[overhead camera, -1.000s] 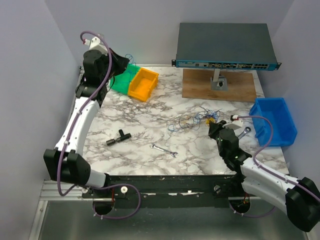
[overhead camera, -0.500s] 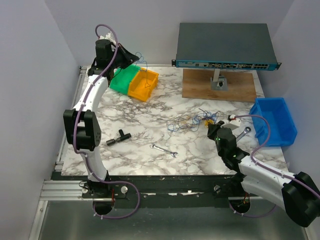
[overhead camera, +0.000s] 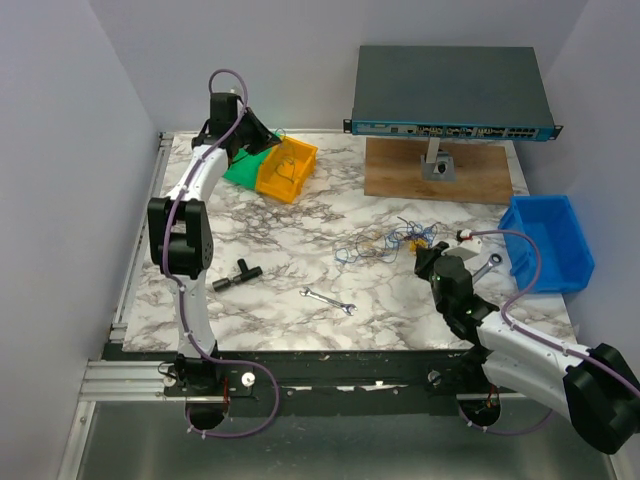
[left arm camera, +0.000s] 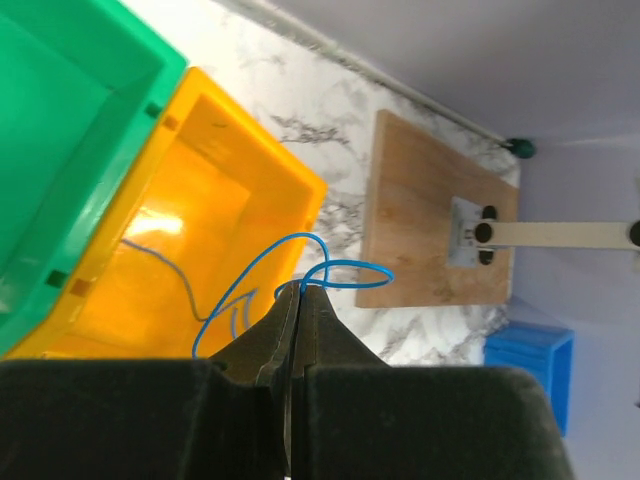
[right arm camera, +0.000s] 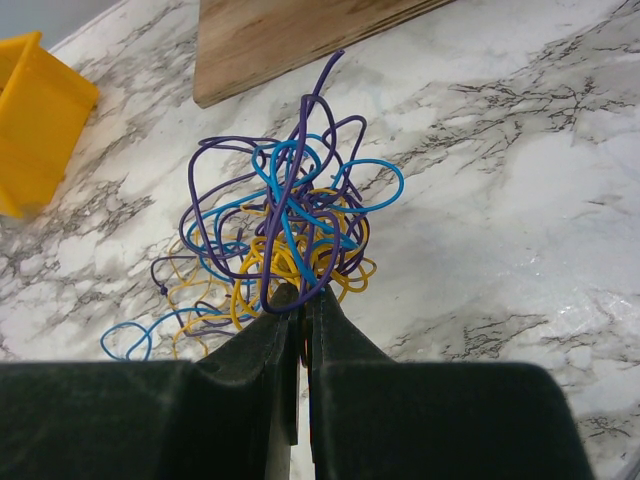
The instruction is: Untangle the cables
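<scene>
A tangled clump of thin blue, yellow and purple cables (overhead camera: pixel 393 240) lies on the marble table right of centre. My right gripper (overhead camera: pixel 432 256) is at the clump's near right edge, shut on strands of it (right arm camera: pixel 290 215); its tips (right arm camera: pixel 303 297) pinch purple and blue loops. At the back left, my left gripper (overhead camera: pixel 262 136) is raised and shut on a single blue wire (left arm camera: pixel 350 270). That wire loops out of the closed tips (left arm camera: pixel 300 288) and hangs down over the orange bin (overhead camera: pixel 287 168), trailing into it.
A green bin (overhead camera: pixel 238 166) stands beside the orange one. There is a blue bin (overhead camera: pixel 548 243) at the right edge. A network switch (overhead camera: pixel 450 90) stands on a wooden board (overhead camera: pixel 440 172) at the back. A silver wrench (overhead camera: pixel 328 300) and a black T-shaped part (overhead camera: pixel 237 275) lie near the front.
The left arm has swung from the left edge toward the back and right, carrying the blue wire from above the green bin to over the orange bin. The right gripper has barely moved.
</scene>
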Motion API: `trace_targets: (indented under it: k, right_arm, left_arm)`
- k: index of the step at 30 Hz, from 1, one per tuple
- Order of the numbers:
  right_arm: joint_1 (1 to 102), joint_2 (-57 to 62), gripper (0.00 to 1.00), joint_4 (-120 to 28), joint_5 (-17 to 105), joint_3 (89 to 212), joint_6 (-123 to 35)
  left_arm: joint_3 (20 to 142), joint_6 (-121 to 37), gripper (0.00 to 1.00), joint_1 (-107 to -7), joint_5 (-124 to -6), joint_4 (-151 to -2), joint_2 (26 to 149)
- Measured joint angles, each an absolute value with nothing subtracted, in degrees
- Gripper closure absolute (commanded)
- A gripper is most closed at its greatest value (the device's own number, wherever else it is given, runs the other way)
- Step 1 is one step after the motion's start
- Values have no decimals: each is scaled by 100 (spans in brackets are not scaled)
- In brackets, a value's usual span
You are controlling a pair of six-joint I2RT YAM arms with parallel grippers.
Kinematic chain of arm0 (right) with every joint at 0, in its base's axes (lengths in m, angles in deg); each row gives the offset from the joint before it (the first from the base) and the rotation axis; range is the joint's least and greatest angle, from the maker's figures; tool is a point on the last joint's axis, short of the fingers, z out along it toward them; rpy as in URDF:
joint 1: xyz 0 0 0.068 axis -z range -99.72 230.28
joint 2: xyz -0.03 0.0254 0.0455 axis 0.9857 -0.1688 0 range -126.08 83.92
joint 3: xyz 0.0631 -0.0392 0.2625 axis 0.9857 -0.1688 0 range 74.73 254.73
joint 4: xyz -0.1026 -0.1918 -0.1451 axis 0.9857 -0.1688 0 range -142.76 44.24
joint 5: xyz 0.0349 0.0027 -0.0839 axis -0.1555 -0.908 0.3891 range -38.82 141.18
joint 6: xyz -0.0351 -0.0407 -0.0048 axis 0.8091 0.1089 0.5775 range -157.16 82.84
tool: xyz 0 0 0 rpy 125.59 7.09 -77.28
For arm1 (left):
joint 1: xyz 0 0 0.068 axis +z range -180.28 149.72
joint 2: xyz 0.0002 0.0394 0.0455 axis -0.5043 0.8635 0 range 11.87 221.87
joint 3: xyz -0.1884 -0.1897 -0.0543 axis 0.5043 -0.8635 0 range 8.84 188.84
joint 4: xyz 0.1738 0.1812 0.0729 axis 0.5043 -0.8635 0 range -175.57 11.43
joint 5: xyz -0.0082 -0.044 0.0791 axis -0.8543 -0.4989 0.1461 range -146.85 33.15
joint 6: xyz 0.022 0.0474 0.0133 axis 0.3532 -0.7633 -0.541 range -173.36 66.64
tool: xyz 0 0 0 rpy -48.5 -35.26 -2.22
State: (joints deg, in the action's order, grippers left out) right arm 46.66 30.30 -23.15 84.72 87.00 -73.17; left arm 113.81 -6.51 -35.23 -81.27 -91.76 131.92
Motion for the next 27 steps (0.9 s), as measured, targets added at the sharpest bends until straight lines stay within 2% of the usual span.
trace_targets:
  k: [2, 3, 6, 7, 9, 15, 16, 20, 27]
  right_arm:
    - [4666, 3028, 99, -2317, 8469, 8700, -7317]
    - [4666, 3028, 99, -2317, 8472, 8700, -7319]
    - [4666, 3030, 99, -2317, 8472, 8700, -7328]
    - [4666, 3030, 99, -2319, 8472, 8700, -7332]
    - [4666, 3030, 99, -2317, 8472, 8700, -7336]
    - [4666, 2982, 98, -2315, 8397, 8700, -7308]
    - [4666, 2962, 98, -2304, 8305, 8700, -7271]
    - [4666, 2803, 98, -2085, 7691, 8711, -7024]
    - [4663, 2444, 98, -1690, 6646, 8753, -6748]
  left_arm:
    - [11672, -773, 99, -3528, -7957, -9522, 13369]
    - [11794, -856, 94, -3528, -7839, -9703, 13430]
    - [11949, -1057, 52, -3528, -7544, -10114, 13478]
    - [11976, -1132, 42, -3530, -7478, -10217, 13478]
    - [12004, -1278, 30, -3561, -7391, -10405, 13478]
    - [11890, -1685, 19, -3663, -7078, -10737, 13378]
    - [11807, -1724, 14, -3698, -7041, -10765, 13286]
    - [11130, -1907, 8, -3851, -6910, -10691, 12587]
    - [9108, -2065, 6, -4304, -6696, -9917, 10737]
